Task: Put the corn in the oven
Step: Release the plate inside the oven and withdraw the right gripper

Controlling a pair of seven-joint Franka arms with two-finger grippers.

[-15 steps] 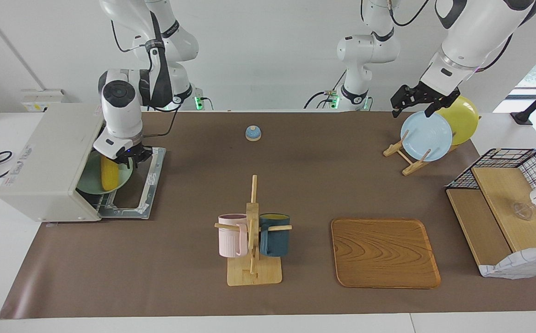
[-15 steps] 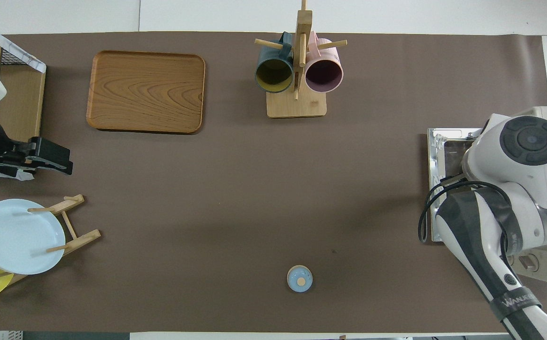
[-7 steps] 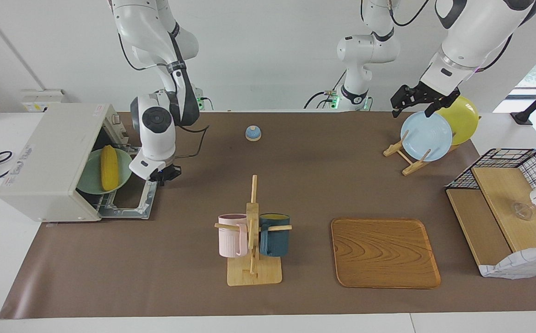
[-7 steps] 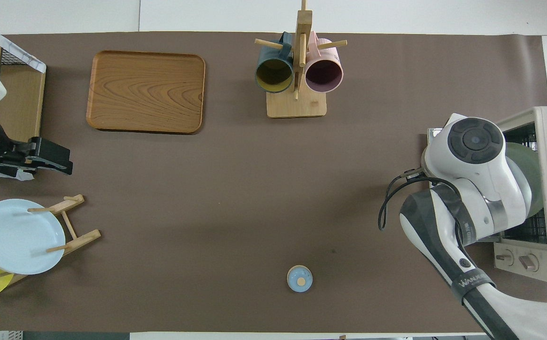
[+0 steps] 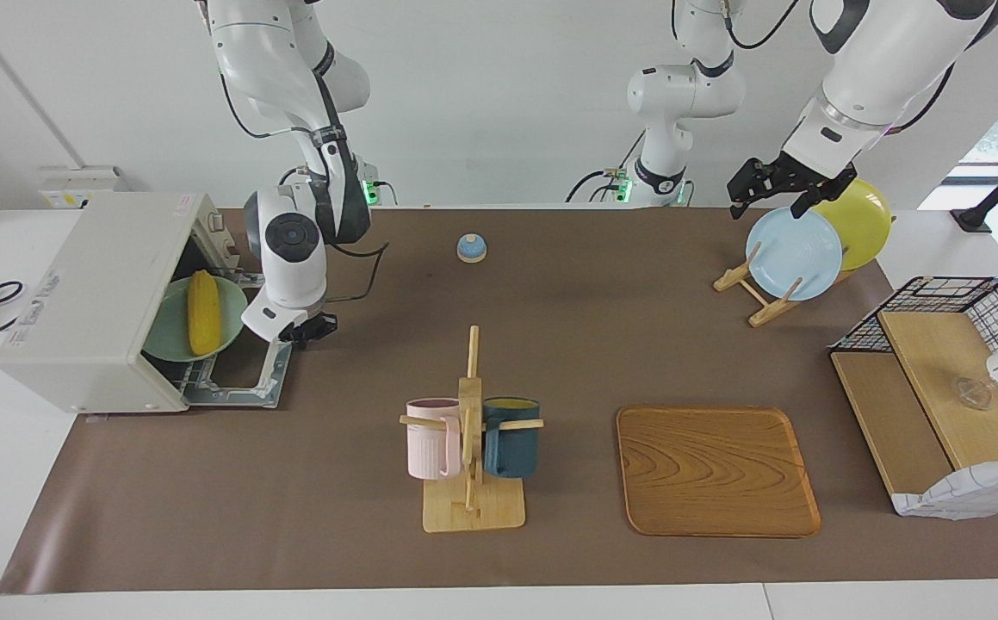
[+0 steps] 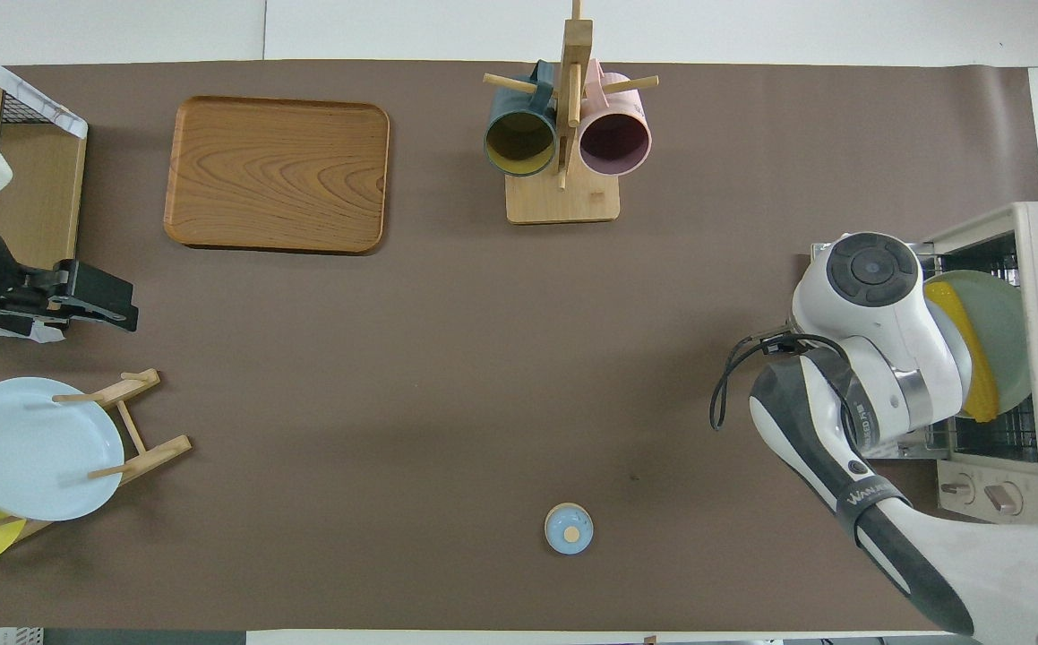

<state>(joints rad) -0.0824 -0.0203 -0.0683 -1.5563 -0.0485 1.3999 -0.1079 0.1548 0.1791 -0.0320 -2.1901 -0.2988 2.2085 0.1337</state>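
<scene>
A: Corn (image 5: 202, 312) first: where is it?

B: Lying on a green plate (image 5: 168, 331) that sits on the wire rack in the mouth of the oven (image 5: 94, 297), at the right arm's end of the bench (image 5: 292, 517). The plate pokes partly out, so cob and plate are in but not pushed deep.

A: And the door?

B: The oven door (image 5: 249, 366) is dropped flat onto the bench, which is why the cob can be seen at all.

A: Is the right gripper (image 5: 305, 330) holding anything?

B: No. Its fingertips are together on nothing, and it hangs low at the door's outer edge, apart from the corn. My guess is that this spot suits getting under the door to swing it up, though that is only a judgement.

A: The other arm?

B: The left gripper (image 5: 787, 191) waits with fingers spread wide, empty, over the bench between the plate stand (image 5: 757, 293) and the wooden shelf, well clear of the oven.
</scene>
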